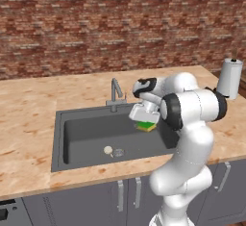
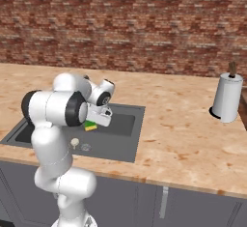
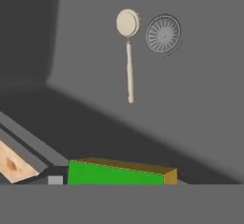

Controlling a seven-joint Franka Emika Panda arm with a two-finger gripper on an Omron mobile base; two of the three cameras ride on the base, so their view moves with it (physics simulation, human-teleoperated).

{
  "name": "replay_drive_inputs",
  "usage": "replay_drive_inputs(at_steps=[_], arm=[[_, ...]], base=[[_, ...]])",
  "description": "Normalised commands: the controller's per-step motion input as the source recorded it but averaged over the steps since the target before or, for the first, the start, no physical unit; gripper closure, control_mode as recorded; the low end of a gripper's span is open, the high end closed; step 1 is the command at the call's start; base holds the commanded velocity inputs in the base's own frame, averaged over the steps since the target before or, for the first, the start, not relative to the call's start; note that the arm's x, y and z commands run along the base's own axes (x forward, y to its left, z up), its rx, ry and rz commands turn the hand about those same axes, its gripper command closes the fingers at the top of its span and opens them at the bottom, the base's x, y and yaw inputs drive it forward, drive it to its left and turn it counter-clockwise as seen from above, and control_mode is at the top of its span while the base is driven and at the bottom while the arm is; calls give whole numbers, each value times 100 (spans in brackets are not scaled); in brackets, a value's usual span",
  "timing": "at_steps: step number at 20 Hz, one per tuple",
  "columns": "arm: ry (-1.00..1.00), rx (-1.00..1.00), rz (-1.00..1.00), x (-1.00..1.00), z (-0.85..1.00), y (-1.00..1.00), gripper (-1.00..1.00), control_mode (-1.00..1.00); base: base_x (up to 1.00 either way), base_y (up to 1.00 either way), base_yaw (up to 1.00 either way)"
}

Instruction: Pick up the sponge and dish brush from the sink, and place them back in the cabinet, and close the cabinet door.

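The green and yellow sponge point(image 1: 146, 126) point(image 2: 90, 125) hangs over the right part of the dark sink point(image 1: 60, 138) point(image 2: 130, 144), at about rim height. My gripper point(image 1: 144, 120) point(image 2: 94, 120) is shut on it from above. In the hand view the sponge point(image 3: 119, 173) lies along the bottom edge and hides the fingertips. The dish brush point(image 1: 108, 150) point(image 2: 74, 142) point(image 3: 128, 51) lies flat on the sink floor, its cream head beside the round drain point(image 1: 118, 152) point(image 3: 163, 34), well apart from the gripper. The cabinet and the cabinet door are in view below the counter.
A slim grey faucet point(image 1: 115, 93) stands at the sink's back rim, just left of my hand. A paper towel roll point(image 1: 229, 78) point(image 2: 226, 98) stands on the wood-grain counter at the far right. A brick wall runs behind the counter, and grey under-counter doors sit below.
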Motion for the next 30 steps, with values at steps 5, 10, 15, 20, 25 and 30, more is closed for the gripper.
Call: replay_drive_inputs(at_steps=[5, 10, 15, 20, 25, 30], arm=[[0, -3, -7, -37, 30, -5, 100, -100], [0, -4, -7, -37, 30, -4, 100, -100], [0, -7, -8, -35, 29, -1, 100, -100], [0, -8, -12, -37, 24, 0, 100, -100], [0, -8, -13, -39, 24, 0, 100, -100], [0, -9, -14, -35, 24, 0, 100, -100]], base=[[0, 0, 0], [0, 0, 0], [0, 0, 0], [0, 0, 0], [0, 0, 0], [0, 0, 0]])
